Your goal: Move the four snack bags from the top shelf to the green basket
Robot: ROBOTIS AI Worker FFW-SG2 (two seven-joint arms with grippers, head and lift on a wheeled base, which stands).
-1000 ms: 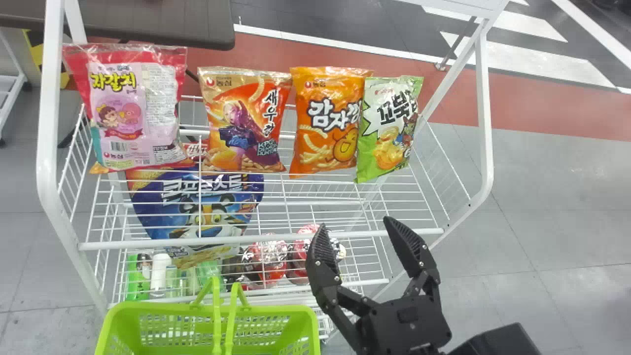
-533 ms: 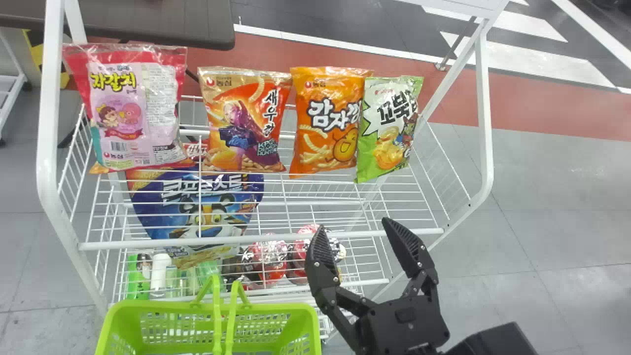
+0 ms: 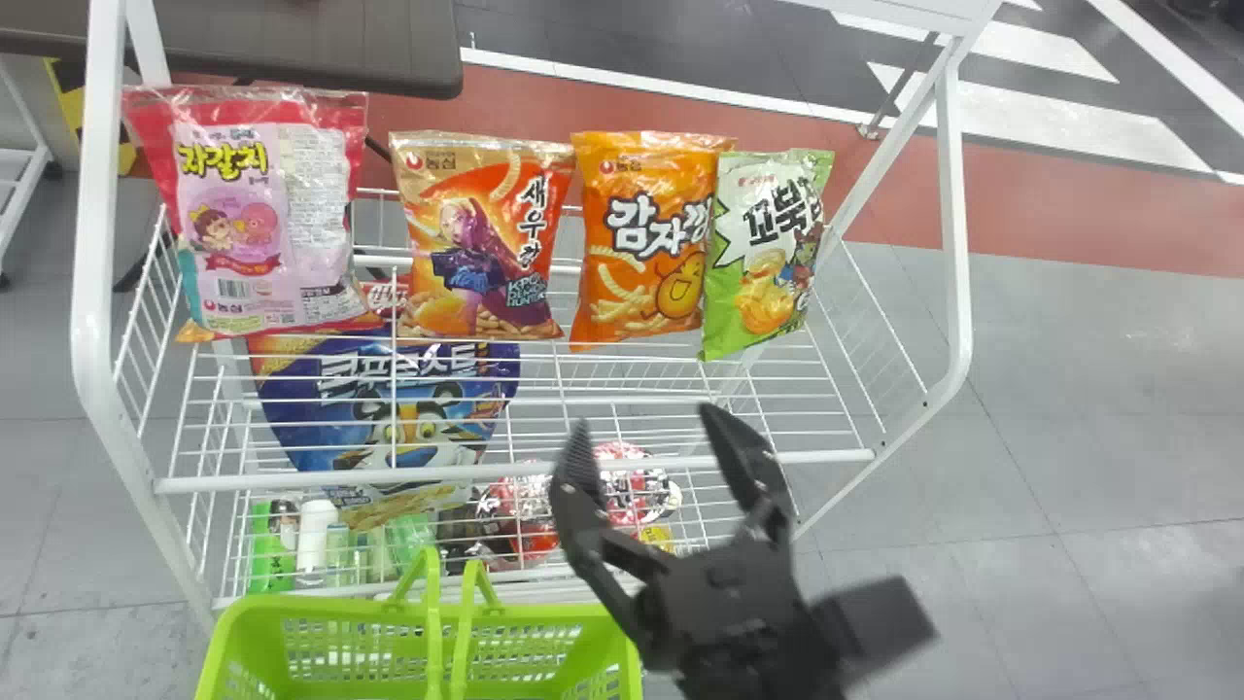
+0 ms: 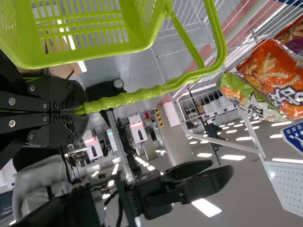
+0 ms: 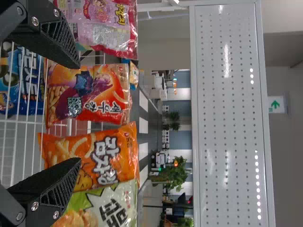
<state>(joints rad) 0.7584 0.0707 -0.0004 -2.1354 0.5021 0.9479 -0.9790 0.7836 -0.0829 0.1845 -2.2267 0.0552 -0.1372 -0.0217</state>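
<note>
In the head view four snack bags stand in a row on the top shelf: pink (image 3: 255,214), red-orange (image 3: 483,238), orange (image 3: 641,238) and green (image 3: 768,253). My right gripper (image 3: 641,437) is open in front of the shelf's front rail, with nothing between its fingers. In the right wrist view, the right gripper (image 5: 79,113) stands apart before the red-orange bag (image 5: 90,94) and orange bag (image 5: 94,153). The green basket (image 3: 525,612) is below the shelf front; in the left wrist view my left gripper (image 4: 78,111) is shut on its handle (image 4: 132,97).
White shelf posts (image 3: 92,321) rise on both sides, and the front rail (image 3: 525,473) crosses before the bags. On the lower shelf are a blue bag (image 3: 389,418), bottles (image 3: 313,540) and red-topped packs (image 3: 525,506). A dark table (image 3: 321,49) stands behind.
My right gripper has moved left and slightly forward toward the shelf, still open. The basket has shifted very slightly. The four bags have not moved.
</note>
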